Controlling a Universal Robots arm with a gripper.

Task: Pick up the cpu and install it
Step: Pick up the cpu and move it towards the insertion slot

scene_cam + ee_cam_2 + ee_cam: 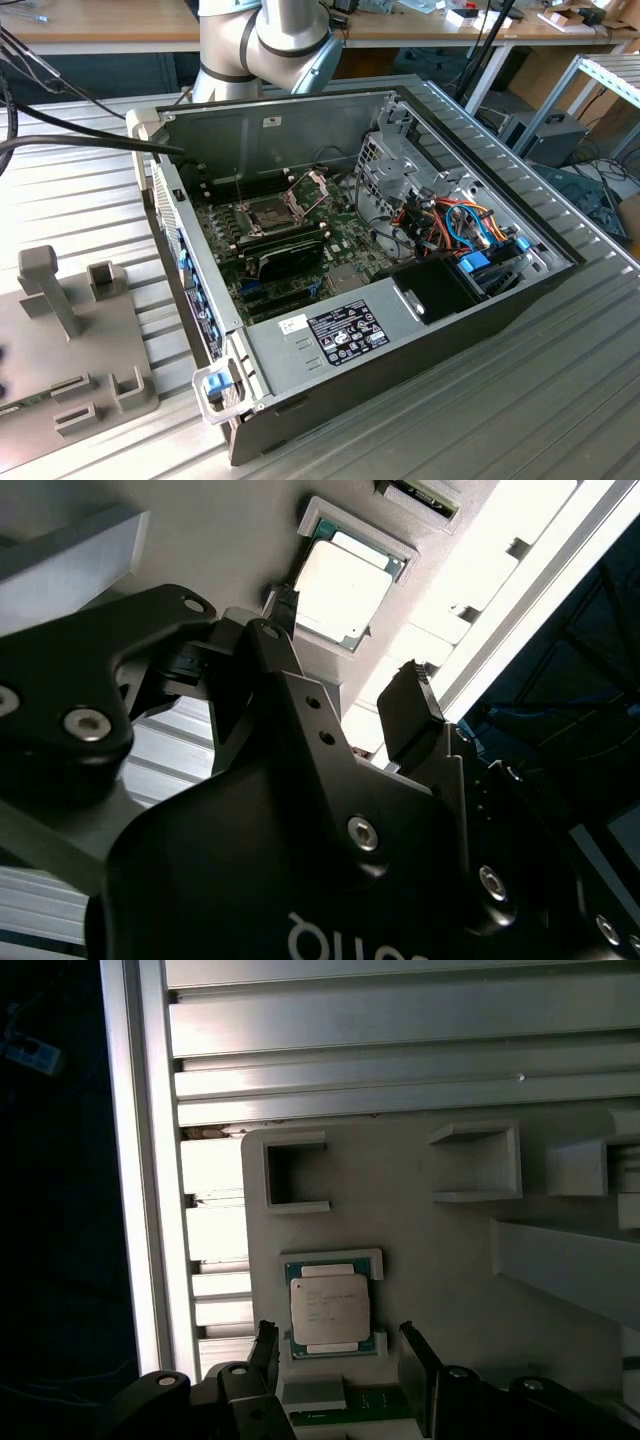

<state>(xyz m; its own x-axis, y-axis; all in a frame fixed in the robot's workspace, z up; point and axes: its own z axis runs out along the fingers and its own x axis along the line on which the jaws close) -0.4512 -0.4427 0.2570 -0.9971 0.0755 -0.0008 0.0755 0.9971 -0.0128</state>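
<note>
1. Hovering over the grey fixture plate (430,1250), the gripper (336,1332) has its two black fingers (412,1355) spread wide and holds nothing.
2. The cpu (330,1307), a small square chip with a dull silver top, lies flat in a shallow, raised-rim pocket of the plate. In both wrist views it sits in line with the gap between the fingers, and neither finger appears to touch it.
3. A strip of green circuit board (350,1400) lies just beside the cpu's pocket.
4. The plate rests on a ribbed aluminium table (400,1020), close to the table's edge, and carries other open pockets and upright blocks.
5. In the exterior view, an open computer case (400,330) stands on the table, with the plate on the exterior view's left.
6. Inside the case, the dark square socket (272,213) has its hinged metal frame lifted, and a long black expansion card (285,255) lies just beside it.
7. The arm's base (265,40) stands behind the case.
</note>
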